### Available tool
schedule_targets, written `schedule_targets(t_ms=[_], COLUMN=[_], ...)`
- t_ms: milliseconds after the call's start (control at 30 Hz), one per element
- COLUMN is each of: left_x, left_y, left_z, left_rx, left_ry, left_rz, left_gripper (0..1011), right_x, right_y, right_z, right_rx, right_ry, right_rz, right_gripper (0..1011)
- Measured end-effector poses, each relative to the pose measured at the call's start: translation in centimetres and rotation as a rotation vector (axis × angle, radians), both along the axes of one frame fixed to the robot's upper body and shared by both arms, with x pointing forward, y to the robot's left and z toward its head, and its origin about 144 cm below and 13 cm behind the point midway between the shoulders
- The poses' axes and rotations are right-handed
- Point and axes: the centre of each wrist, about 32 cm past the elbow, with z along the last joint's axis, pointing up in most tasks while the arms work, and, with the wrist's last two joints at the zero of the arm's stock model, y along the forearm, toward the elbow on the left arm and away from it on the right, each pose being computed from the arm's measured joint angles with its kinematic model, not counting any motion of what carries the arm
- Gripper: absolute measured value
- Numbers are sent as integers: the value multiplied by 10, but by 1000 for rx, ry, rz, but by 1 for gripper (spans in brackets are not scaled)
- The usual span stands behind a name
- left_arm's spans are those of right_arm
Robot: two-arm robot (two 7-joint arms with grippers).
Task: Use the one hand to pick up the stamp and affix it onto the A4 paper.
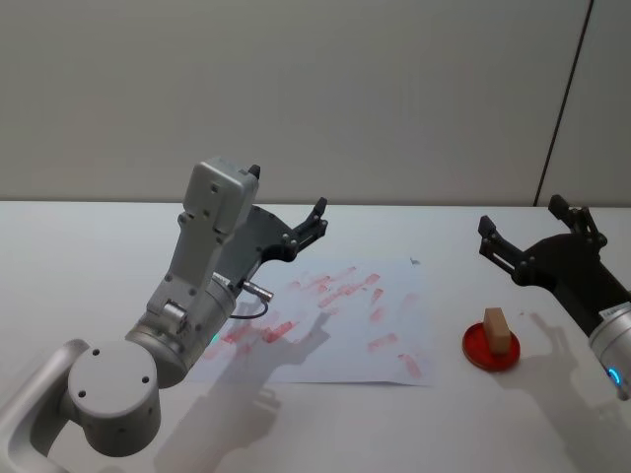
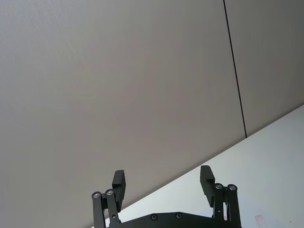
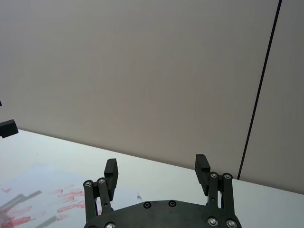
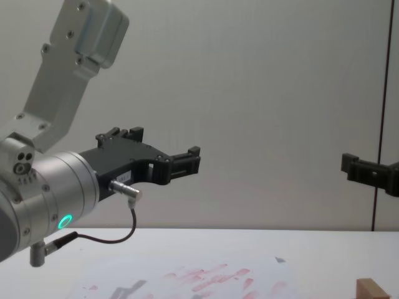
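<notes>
The stamp, a small light-brown wooden block, stands on a round red ink pad at the right of the table; its top corner shows in the chest view. The A4 paper, covered in red prints, lies mid-table. My right gripper, on the blue-ringed wrist, hovers open above and just behind the stamp, with nothing between its fingers; one fingertip enters the chest view. My left gripper hangs open and raised over the paper's far left part.
The white table runs back to a grey wall. The bulky left arm with its green ring and a looping cable stands over the paper's left side.
</notes>
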Motion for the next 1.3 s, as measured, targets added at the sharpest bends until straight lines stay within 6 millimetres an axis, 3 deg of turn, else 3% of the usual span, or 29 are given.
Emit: schedule_targets(t_ms=[567, 1133, 1300], left_x=[0, 0, 0], left_y=[0, 0, 0], left_z=[0, 0, 0], left_rx=[0, 0, 0], left_ry=[0, 0, 0], left_rz=[0, 0, 0], left_gripper=[1003, 1003, 1002], right_x=[-3, -52, -57], right_y=[0, -7, -7], right_z=[-1, -18, -22], right_rx=[-5, -104, -134], right_ry=[5, 137, 171], right_rz=[-3, -69, -91], right_gripper=[1001, 1001, 1001])
